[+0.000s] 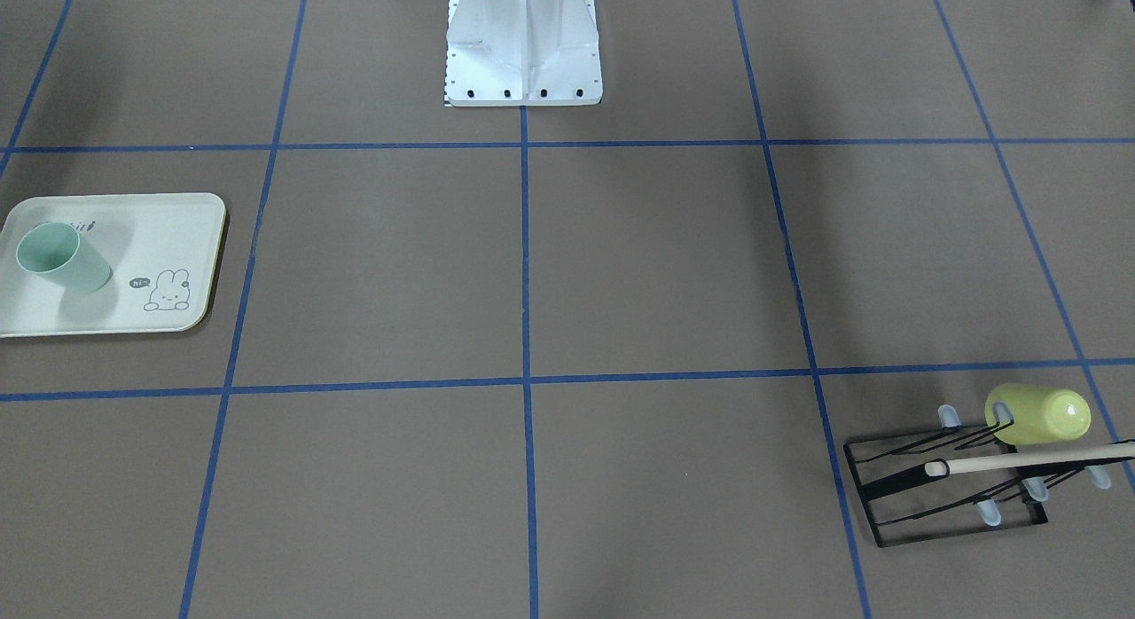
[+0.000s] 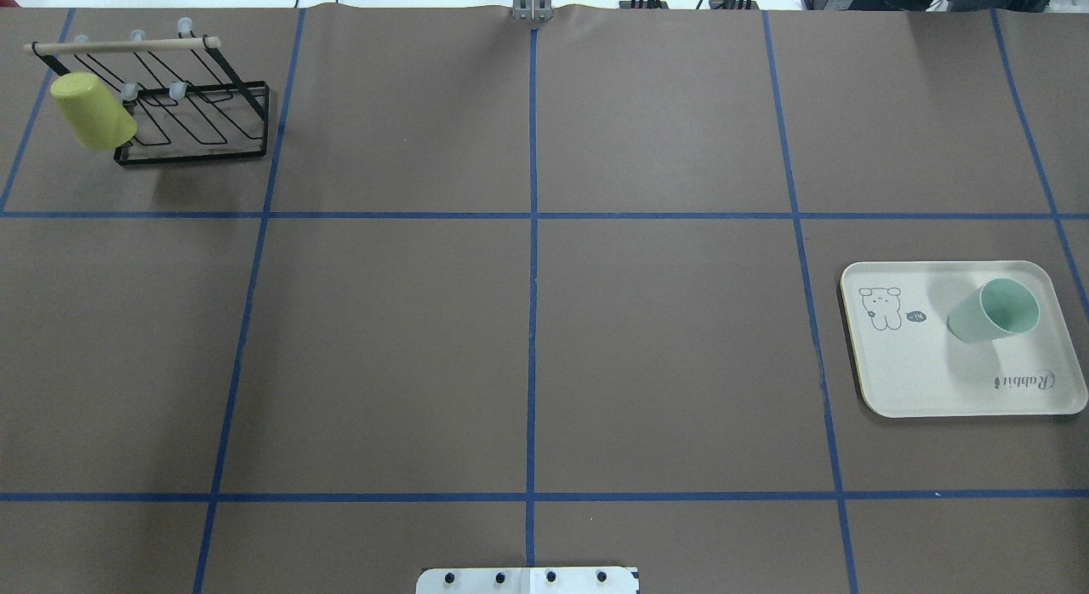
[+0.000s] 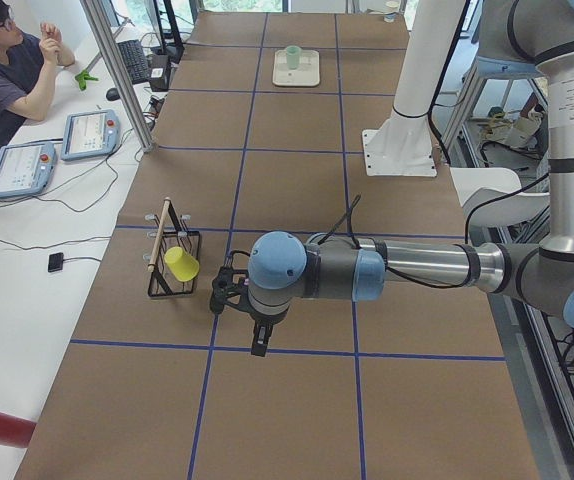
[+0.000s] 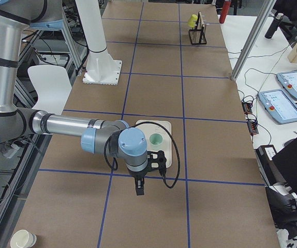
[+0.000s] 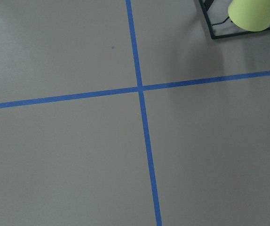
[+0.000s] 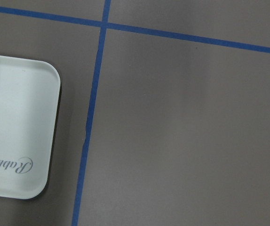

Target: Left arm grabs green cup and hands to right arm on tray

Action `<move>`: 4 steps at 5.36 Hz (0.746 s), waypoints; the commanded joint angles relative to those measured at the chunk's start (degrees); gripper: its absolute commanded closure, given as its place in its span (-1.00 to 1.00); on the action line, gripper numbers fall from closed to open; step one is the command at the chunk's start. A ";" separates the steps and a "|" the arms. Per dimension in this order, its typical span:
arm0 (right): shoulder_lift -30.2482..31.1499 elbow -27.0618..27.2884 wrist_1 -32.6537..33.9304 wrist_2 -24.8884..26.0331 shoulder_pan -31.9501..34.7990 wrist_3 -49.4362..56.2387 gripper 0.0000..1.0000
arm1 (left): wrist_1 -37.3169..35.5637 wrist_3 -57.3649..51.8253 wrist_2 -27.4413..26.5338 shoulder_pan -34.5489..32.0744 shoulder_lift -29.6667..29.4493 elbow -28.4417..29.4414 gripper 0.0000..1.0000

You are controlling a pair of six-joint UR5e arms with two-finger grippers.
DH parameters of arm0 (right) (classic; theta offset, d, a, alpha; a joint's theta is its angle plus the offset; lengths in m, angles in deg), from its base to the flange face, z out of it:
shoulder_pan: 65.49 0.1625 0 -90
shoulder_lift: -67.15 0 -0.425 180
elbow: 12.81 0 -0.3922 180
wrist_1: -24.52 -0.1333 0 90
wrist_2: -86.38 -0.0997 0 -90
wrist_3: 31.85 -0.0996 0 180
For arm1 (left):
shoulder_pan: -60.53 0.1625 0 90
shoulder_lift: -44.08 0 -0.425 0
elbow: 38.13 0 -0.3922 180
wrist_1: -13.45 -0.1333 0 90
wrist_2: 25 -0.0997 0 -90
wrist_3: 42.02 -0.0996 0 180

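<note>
The pale mint-green cup [image 1: 64, 257] stands upright on the cream tray [image 1: 177, 229], near its "Rabbit" lettering; they also show in the overhead view as the cup [image 2: 994, 311] on the tray [image 2: 919, 381]. No gripper touches the cup. My left gripper [image 3: 257, 340] shows only in the exterior left view, hanging above the table near the rack; it is open. My right gripper [image 4: 139, 187] shows only in the exterior right view, above the table just short of the tray [image 4: 143, 126]; it is open. The right wrist view shows the tray corner [image 6: 22, 141].
A yellow-green cup [image 2: 92, 111] hangs on a black wire rack [image 2: 196, 126] with a wooden bar at the table's far left corner. The white robot base [image 1: 523, 51] is bolted at the table's middle edge. An operator [image 3: 7, 70] sits beside the table.
</note>
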 commanded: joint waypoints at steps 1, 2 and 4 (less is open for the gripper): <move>-0.21 0.33 -0.02 -0.11 -1.66 -1.56 -1.00 | 0.20 0.09 -0.02 0.00 0.11 0.04 -1.00; -0.38 0.76 -0.20 -0.02 -3.50 -3.13 -1.00 | 0.21 0.09 0.06 -0.09 0.11 -0.13 -1.00; -0.30 0.77 -5.45 0.16 -5.53 -9.62 -1.00 | 0.38 0.09 0.06 -0.09 0.72 -0.31 -1.00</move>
